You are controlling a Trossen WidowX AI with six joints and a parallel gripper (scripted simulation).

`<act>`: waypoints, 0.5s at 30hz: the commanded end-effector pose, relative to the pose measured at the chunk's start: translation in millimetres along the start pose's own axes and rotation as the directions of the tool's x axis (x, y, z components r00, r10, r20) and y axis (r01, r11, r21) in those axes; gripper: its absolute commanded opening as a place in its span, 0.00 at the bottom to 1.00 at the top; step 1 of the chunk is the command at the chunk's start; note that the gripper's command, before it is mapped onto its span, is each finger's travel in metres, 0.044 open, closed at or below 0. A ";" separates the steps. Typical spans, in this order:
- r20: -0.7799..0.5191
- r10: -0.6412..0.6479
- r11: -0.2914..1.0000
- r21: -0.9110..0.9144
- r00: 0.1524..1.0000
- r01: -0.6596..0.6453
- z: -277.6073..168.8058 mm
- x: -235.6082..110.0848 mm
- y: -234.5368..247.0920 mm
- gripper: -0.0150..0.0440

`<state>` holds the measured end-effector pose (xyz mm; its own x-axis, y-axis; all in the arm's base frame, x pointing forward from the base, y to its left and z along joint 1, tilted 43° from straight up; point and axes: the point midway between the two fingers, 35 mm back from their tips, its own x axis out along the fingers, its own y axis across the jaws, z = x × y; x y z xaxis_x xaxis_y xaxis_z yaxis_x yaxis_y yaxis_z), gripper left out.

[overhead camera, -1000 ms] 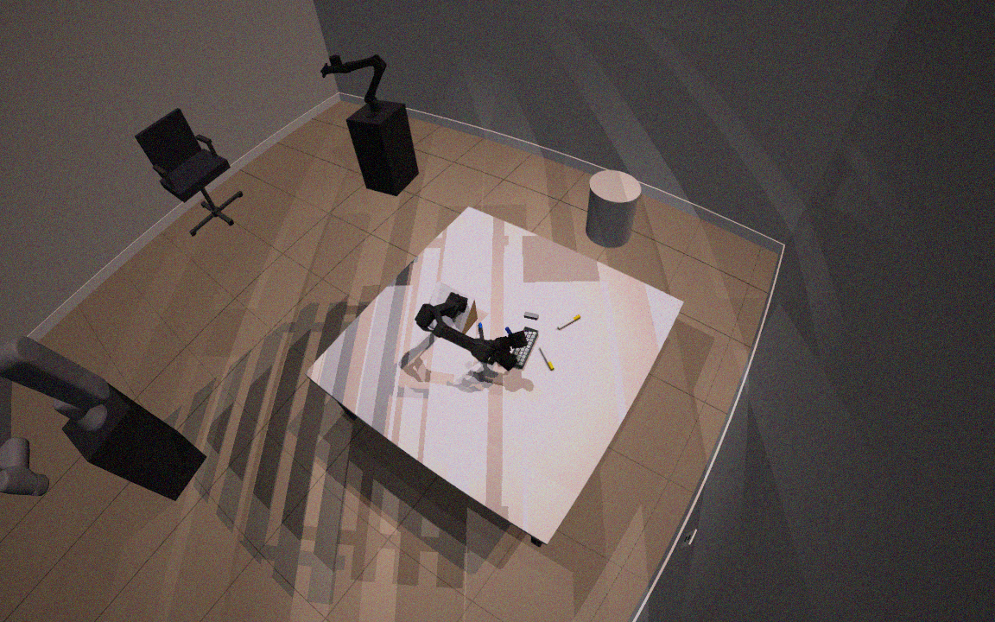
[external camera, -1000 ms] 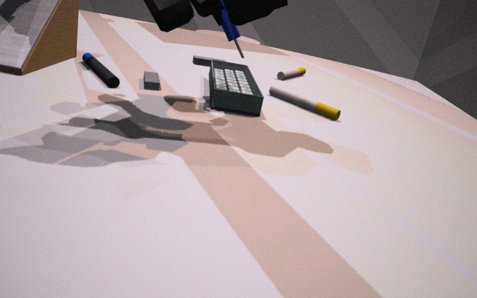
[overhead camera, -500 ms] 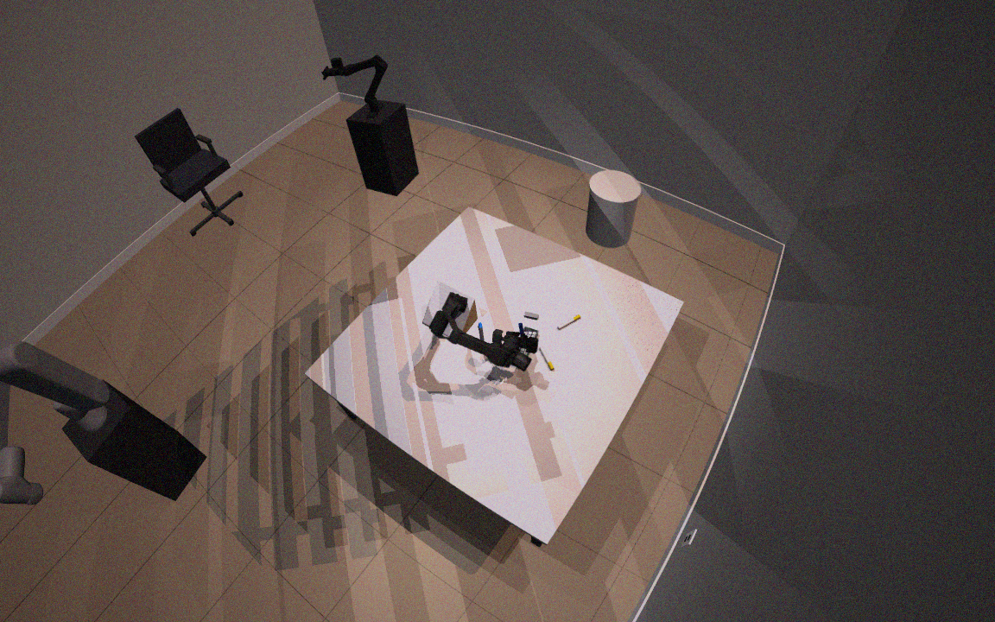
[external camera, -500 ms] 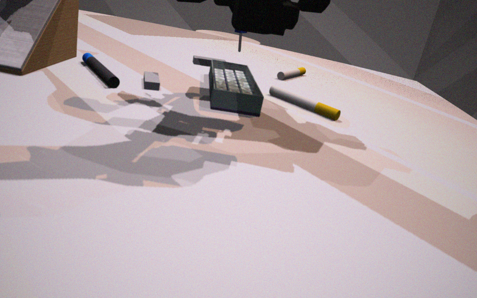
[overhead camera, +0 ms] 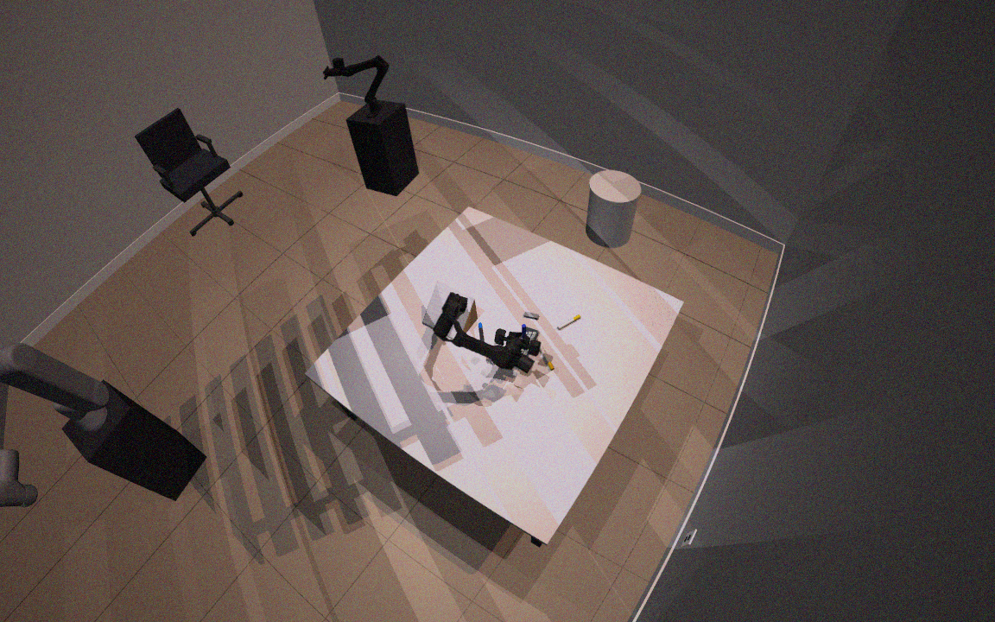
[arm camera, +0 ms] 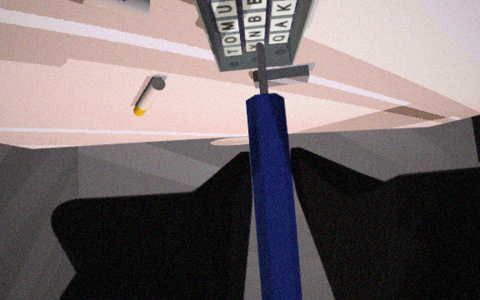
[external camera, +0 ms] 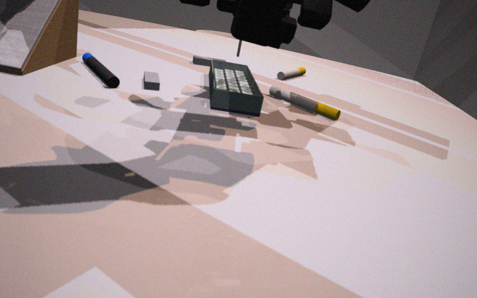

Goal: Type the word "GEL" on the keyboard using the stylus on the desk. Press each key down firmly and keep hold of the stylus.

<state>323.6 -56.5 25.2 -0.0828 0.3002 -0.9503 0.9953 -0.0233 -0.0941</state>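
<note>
My gripper point(arm camera: 270, 159) point(external camera: 255, 31) point(overhead camera: 522, 340) is shut on the blue stylus point(arm camera: 271, 175), which points away from the camera in the wrist view. The stylus's thin grey tip point(arm camera: 260, 62) point(external camera: 238, 48) hangs a little above the far end of the dark keyboard point(external camera: 234, 88) point(arm camera: 257, 25) and does not touch it. In the wrist view the tip lies over the end keys of the middle row, near N and B. The keyboard lies flat on the white table point(overhead camera: 609, 402) point(external camera: 344, 207); in the top view the gripper hides most of it.
A long yellow-capped marker point(external camera: 305, 102) lies right of the keyboard, an equally long one point(external camera: 291, 73) point(arm camera: 147, 97) point(overhead camera: 569, 321) behind it. A grey bar point(external camera: 203, 60) point(arm camera: 282, 72) lies at the keyboard's far end. A grey block point(external camera: 151, 80), a blue-capped black marker point(external camera: 100, 70) and a wooden wedge point(external camera: 51, 37) are on the left.
</note>
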 end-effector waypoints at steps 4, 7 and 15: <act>-0.005 -0.006 1.000 0.000 1.000 0.006 18.0 12.7 -2.2 0.25; -0.005 -0.006 1.000 0.000 1.000 0.006 18.0 12.7 -2.2 0.25; -0.005 -0.006 1.000 0.000 1.000 0.006 18.0 12.7 -2.2 0.25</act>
<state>319.4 -69.0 8.8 -0.0886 0.3091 -0.9469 0.9943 -0.0286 -0.1024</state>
